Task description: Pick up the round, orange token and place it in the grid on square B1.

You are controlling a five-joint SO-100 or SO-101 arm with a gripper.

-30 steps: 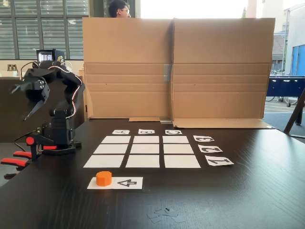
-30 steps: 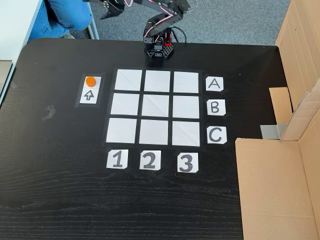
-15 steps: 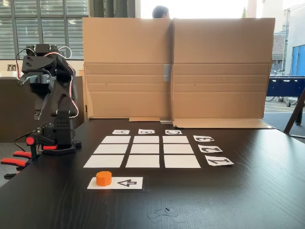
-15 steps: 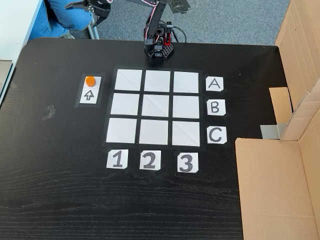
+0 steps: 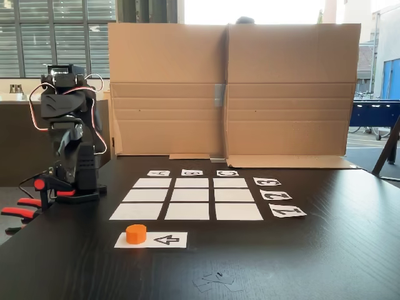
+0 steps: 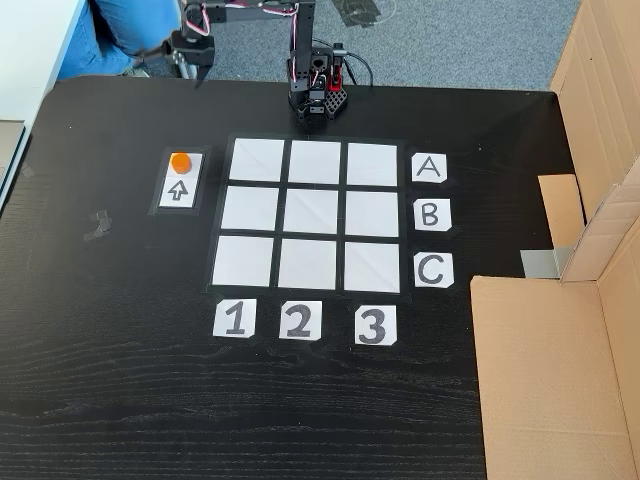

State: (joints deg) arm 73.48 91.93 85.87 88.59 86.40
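Observation:
The orange token (image 5: 135, 233) (image 6: 180, 161) sits on the end of a white arrow strip (image 5: 164, 239) (image 6: 179, 187), beside the grid. The grid (image 5: 187, 196) (image 6: 312, 215) is nine white paper squares with letter and number labels along two sides. Square B1 (image 5: 187, 211) (image 6: 249, 209) is bare. The black arm stands on its base (image 5: 74, 187) (image 6: 318, 97) at the table edge. My gripper (image 5: 67, 140) (image 6: 191, 66) hangs raised over the table's edge, well short of the token, and its jaws are too dark and small to read.
A tall cardboard wall (image 5: 231, 87) (image 6: 600, 150) stands along the far side of the grid, with a flap lying flat on the table (image 6: 545, 380). Orange clamps (image 5: 25, 206) hold the base. A person's legs (image 6: 135, 25) are near the arm.
The arm has turned its gripper somewhat but still holds it out on the token's side. The token has not moved. The head behind the cardboard has moved right.

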